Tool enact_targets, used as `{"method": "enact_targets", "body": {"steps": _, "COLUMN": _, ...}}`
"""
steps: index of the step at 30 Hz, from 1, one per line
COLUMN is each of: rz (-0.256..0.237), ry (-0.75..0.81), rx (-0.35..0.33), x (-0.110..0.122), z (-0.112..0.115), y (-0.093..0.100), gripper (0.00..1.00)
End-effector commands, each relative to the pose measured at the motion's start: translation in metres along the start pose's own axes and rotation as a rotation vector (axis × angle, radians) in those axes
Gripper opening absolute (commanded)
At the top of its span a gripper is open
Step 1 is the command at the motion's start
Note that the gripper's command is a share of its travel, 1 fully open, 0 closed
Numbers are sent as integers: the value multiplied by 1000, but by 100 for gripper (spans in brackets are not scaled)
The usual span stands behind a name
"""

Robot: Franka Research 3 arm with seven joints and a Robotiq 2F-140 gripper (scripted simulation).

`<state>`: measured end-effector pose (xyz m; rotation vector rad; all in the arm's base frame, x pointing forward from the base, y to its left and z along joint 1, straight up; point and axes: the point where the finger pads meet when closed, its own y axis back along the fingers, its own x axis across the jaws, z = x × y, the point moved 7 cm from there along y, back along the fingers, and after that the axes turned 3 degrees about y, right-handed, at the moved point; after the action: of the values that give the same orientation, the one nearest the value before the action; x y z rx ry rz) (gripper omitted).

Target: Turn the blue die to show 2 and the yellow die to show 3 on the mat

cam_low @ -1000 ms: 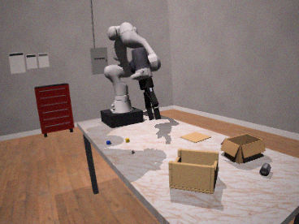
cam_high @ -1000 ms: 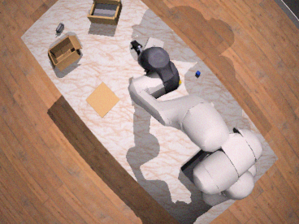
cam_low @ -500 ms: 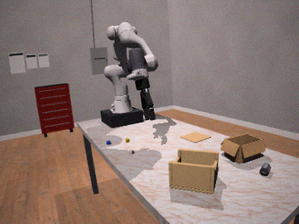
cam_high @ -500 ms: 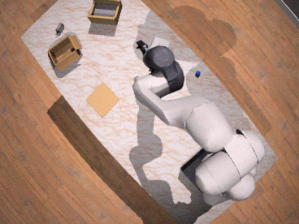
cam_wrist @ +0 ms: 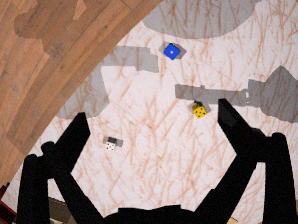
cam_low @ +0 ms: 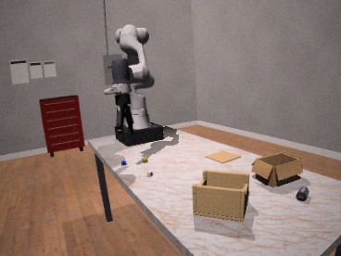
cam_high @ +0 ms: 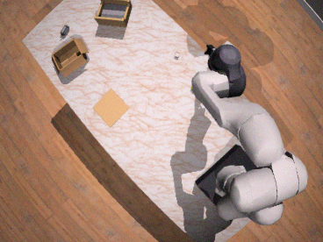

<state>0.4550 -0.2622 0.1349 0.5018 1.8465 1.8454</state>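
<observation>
Three dice off the mat, open claw above the counter

Nearest in the exterior view, an open-topped tan box stands on the counter. Beyond it are a small dark object and a flapped carton. The white die lies off the mat, as do the yellow die and blue die farther back. The blue one shows a single pale pip upward. The claw hangs above the counter, fingers fully spread, gripping nothing. Behind stands a red cabinet.

Exterior view: claw swung from beside the black base's right end to in front of its left end. Top view: arm's shadow on the tabletop shifted closer to the base; white die now uncovered, blue die now hidden by the arm.
</observation>
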Motion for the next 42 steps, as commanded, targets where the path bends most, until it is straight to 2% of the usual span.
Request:
{"method": "enact_targets", "body": {"steps": 1, "rz": 68, "ry": -129, "rx": 28, "x": 30, "z": -44, "y": 2, "gripper": 100}}
{"method": "enact_targets", "body": {"steps": 36, "rz": 71, "ry": -135, "rx": 29, "x": 31, "z": -47, "y": 2, "gripper": 100}}
{"method": "enact_targets", "body": {"steps": 39, "rz": 71, "ry": -135, "rx": 29, "x": 32, "z": -47, "y": -1, "gripper": 100}}
{"method": "enact_targets", "body": {"steps": 42, "rz": 71, "ry": -135, "rx": 28, "x": 33, "z": -47, "y": -13, "gripper": 100}}
